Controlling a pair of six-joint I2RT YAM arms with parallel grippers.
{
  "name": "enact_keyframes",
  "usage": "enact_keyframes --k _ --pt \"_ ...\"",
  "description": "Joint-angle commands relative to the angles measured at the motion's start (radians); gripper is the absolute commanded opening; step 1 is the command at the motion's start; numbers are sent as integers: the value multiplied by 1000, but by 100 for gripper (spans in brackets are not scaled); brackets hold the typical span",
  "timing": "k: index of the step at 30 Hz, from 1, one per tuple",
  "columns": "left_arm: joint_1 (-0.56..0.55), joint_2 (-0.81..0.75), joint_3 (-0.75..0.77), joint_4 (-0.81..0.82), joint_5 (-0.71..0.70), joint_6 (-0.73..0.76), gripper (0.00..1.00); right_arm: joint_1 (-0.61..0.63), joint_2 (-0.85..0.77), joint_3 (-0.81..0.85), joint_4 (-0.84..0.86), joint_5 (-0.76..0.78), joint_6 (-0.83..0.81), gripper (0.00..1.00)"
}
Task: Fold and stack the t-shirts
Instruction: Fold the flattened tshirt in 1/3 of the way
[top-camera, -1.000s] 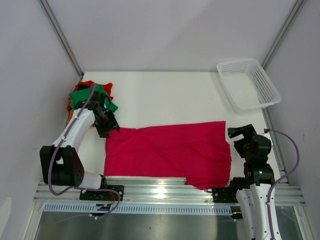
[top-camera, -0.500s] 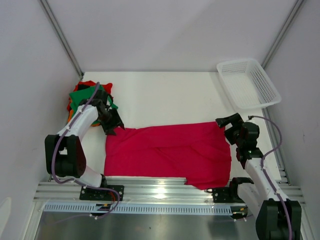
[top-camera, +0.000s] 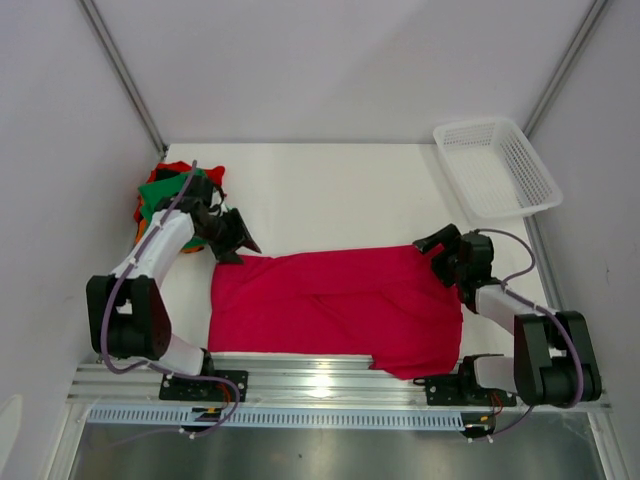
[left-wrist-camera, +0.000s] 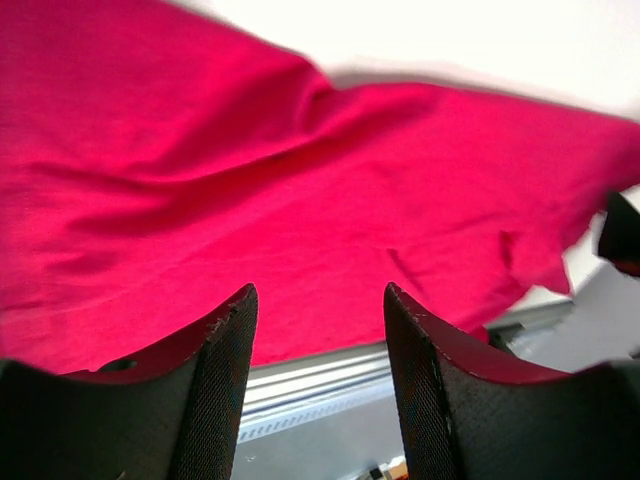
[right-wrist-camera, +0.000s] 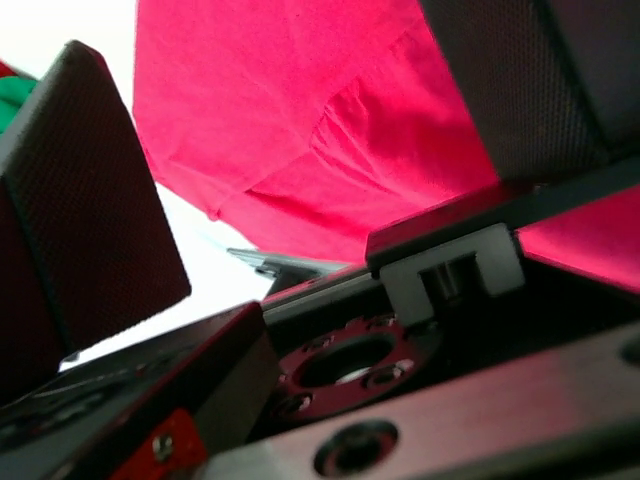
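A crimson-red t-shirt (top-camera: 340, 300) lies partly folded along the near edge of the table; it fills the left wrist view (left-wrist-camera: 300, 200) and the right wrist view (right-wrist-camera: 300, 120). A pile of green (top-camera: 160, 190), orange and red t-shirts sits at the far left. My left gripper (top-camera: 240, 240) is open and empty just above the shirt's far left corner. My right gripper (top-camera: 432, 245) is open and empty at the shirt's far right corner, its fingers (right-wrist-camera: 90, 200) wide apart.
A white plastic mesh basket (top-camera: 497, 168) stands at the back right corner. A metal rail (top-camera: 330, 375) runs along the near table edge under the shirt's hem. Grey walls close in both sides.
Both arms have swung inward toward the shirt's far corners. The right gripper moved left and farther from the base; the left gripper moved slightly right. The shirt has not moved.
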Motion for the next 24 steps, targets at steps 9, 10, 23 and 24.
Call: enact_keyframes --k 9,10,23,24 --pt "-4 -186 121 99 229 17 57 8 134 198 -177 151 15 100" --pt "-4 -209 118 136 291 5 58 7 154 261 -209 159 -1 99" --pt "-4 -404 57 414 490 -89 61 10 427 508 -518 159 -25 100" --pt "-4 -409 58 412 490 -89 62 11 423 508 -533 161 -25 99"
